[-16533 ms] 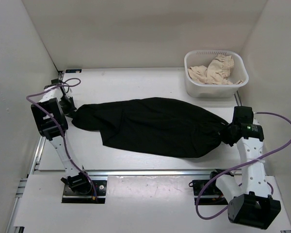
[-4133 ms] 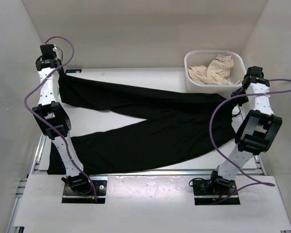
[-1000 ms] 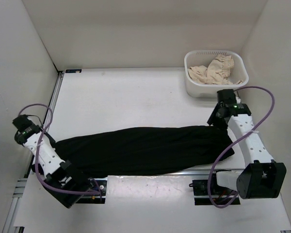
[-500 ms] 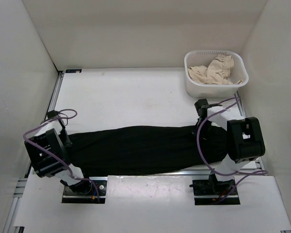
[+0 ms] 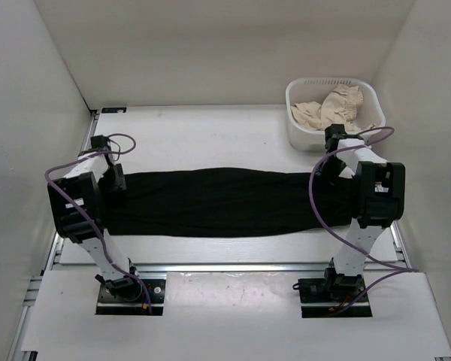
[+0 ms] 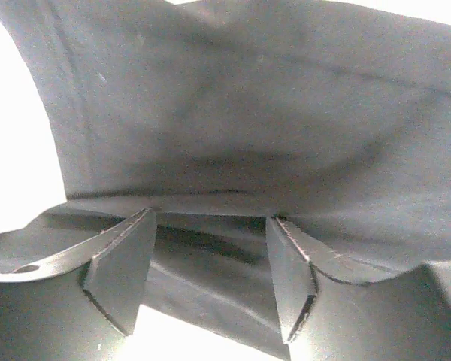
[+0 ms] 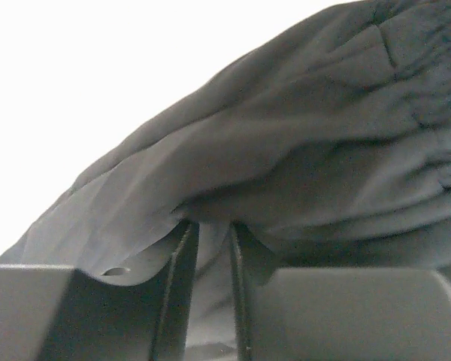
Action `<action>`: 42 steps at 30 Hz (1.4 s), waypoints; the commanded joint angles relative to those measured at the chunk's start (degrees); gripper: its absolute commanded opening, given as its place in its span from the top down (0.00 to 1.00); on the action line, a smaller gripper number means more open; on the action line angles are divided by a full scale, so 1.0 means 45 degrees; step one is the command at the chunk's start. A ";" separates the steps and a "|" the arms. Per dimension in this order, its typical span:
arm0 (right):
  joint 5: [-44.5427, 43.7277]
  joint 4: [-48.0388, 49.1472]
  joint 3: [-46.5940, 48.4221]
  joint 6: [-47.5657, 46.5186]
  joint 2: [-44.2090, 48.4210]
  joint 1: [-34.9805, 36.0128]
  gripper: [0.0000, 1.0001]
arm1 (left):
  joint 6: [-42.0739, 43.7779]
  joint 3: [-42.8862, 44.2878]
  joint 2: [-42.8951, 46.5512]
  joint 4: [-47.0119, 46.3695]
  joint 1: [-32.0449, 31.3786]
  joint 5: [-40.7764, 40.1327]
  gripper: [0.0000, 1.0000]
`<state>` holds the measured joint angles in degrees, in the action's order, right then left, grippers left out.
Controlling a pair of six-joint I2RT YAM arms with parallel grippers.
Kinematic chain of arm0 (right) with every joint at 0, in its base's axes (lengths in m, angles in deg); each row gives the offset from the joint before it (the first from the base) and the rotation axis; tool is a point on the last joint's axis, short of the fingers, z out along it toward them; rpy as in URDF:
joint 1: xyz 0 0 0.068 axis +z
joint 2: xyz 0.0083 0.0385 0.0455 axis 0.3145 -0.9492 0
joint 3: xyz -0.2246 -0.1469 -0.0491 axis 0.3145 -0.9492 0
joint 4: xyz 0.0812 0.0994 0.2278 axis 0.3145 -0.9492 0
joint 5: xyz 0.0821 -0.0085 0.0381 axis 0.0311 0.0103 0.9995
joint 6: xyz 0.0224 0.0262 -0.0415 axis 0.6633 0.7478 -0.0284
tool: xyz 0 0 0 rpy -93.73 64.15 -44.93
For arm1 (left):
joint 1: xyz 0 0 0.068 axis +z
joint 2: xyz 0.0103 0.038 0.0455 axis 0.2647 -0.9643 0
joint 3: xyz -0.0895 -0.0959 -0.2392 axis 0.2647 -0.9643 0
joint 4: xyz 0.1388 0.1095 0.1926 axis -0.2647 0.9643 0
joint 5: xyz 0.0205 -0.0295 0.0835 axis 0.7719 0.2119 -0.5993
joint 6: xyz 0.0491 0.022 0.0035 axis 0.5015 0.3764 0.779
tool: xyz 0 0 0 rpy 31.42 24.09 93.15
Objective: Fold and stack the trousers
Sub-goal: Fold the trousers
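There is one pair of black trousers (image 5: 218, 201), two arms with one pincer each, one white basket (image 5: 297, 137) and one beige cloth (image 5: 331, 111) inside it.

The trousers lie on the table (image 5: 203, 143) as one long narrow band, from the 9 o'clock side to the 3 o'clock side, a little nearer than the middle.

The left gripper (image 5: 119, 180) is at the 9 o'clock end of the band. In the left wrist view its two fingers (image 6: 120, 263) stand well spread. A fold of the black fabric runs across their tips and more fabric lies in the gap, but the fingers do not press it.

The right gripper (image 5: 329, 167) is at the 3 o'clock end. In the right wrist view its fingers (image 7: 179, 271) are almost together, and fabric of the trousers shows in the narrow slit between them but is not pinched.

The basket stands at about 1 o'clock on the table, just behind the right gripper. Purple cables (image 5: 316, 203) hang from both arms; the right one crosses over the band.
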<state>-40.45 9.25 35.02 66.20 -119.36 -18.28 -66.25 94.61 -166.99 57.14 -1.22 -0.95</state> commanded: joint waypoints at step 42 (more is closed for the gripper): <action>0.1035 -0.0052 -0.5247 -0.0780 0.5566 -0.0911 0.63 | -0.0051 -0.2971 0.3569 -0.0270 0.5120 0.0028 0.86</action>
<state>-36.01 9.36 10.98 63.82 -96.48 -21.12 -66.49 82.79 -152.34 58.89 20.66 4.49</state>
